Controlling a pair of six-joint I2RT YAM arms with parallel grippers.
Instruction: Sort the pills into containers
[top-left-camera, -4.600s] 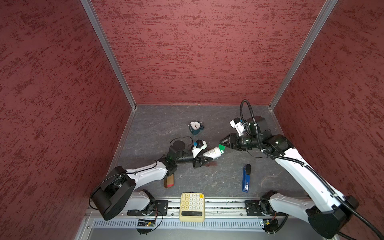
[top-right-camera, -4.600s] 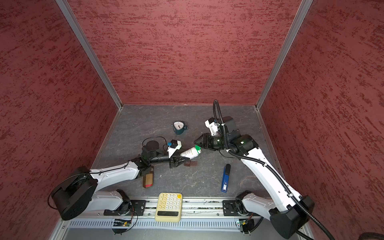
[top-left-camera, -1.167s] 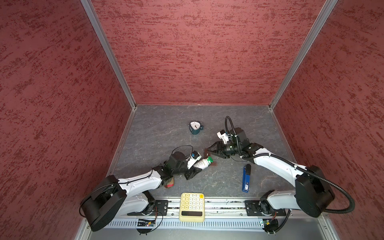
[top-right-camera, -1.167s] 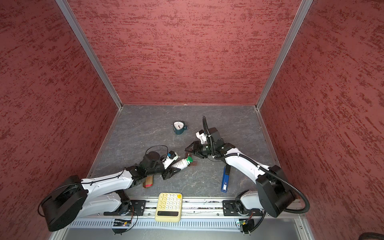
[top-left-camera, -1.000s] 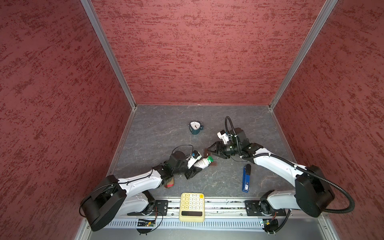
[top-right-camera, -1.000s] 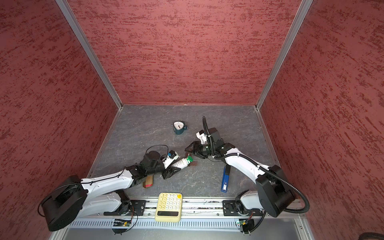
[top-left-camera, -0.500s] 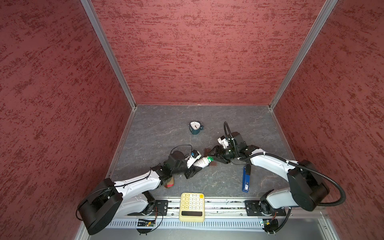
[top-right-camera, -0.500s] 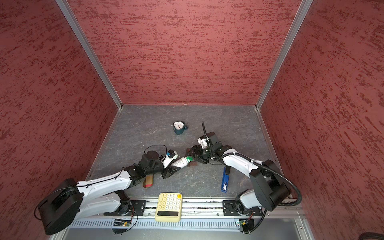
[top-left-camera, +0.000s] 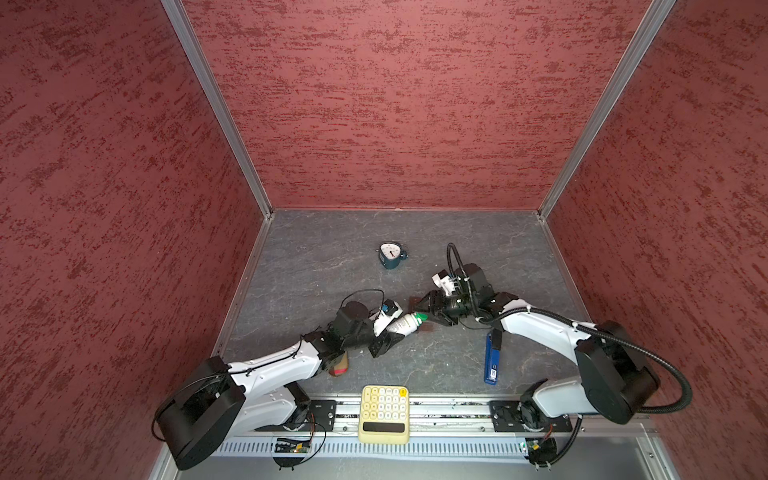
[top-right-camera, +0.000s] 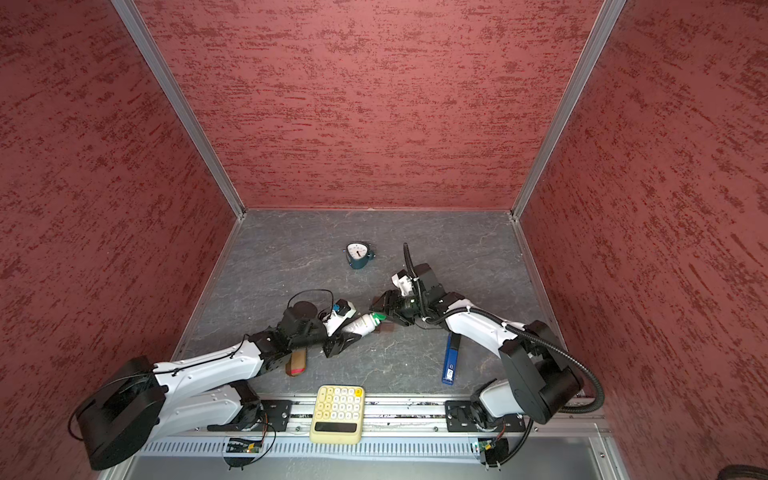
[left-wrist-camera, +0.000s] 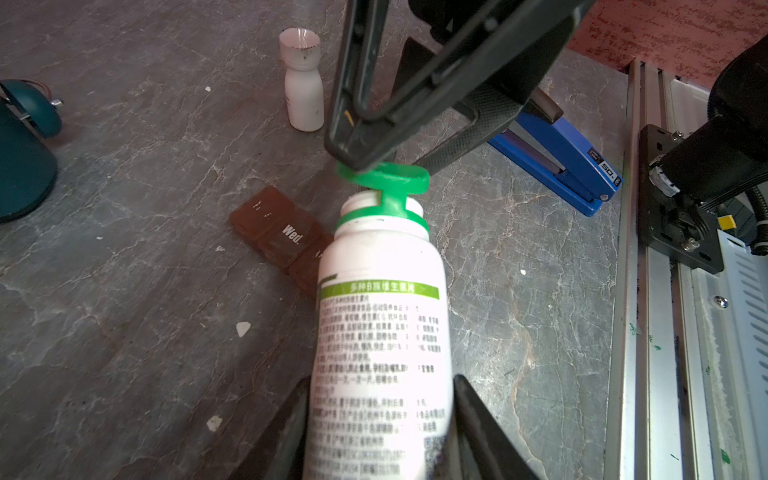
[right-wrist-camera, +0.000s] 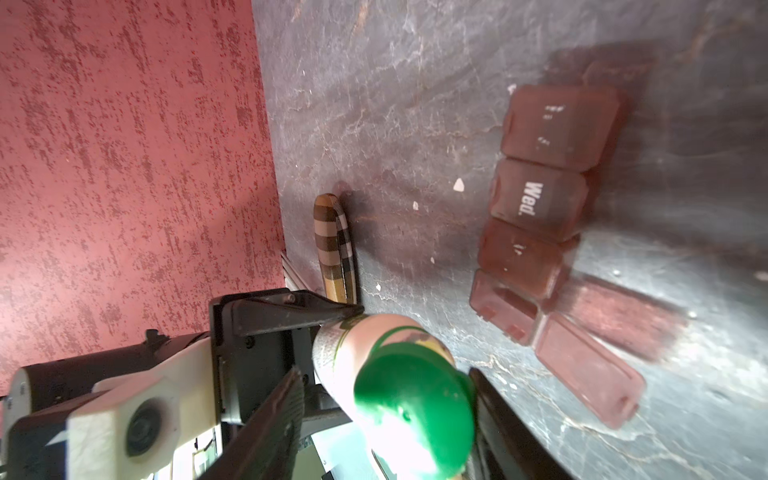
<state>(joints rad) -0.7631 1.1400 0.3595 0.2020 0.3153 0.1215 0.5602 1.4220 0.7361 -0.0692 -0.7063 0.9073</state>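
Pills: none seen for sure; prob. inside the white bottle (top-left-camera: 402, 323), so places below go by it. In both top views the bottle lies tilted low over the tabletop (top-left-camera: 332, 257), left hand (top-left-camera: 392, 331) clamped on its body, right hand (top-left-camera: 424, 311) at its green cap (top-left-camera: 420, 317). Brown pill-box strip (top-right-camera: 388, 328) shows on the tabletop just past the bottle's cap end.

Left wrist view: left hand's fingers (left-wrist-camera: 478, 444) press both sides of the bottle (left-wrist-camera: 382, 332). Green cap (left-wrist-camera: 384, 178) is flipped up on its hinge, mouth bare. Right hand (left-wrist-camera: 390, 160) has jaws apart, one tip touching the cap. Strip (left-wrist-camera: 274, 226), "Wed." cell readable, sits beside the bottle's neck & partly hidden behind it. White specks (left-wrist-camera: 243, 329) near the bottle: pills or chips, can't tell.

Right wrist view: jaws straddle the cap (right-wrist-camera: 411, 407) w/ a gap on one side, so no grip. Open cell (right-wrist-camera: 505, 309) at the strip's (right-wrist-camera: 540, 199) end nearest the bottle, its lid lying flat.

Step, I'd say: bottle opened, pour not yet begun. Nxt move needs right hand clear of the mouth, then mouth lined over the open cell w/ a gentle tilt; too steep = spill.
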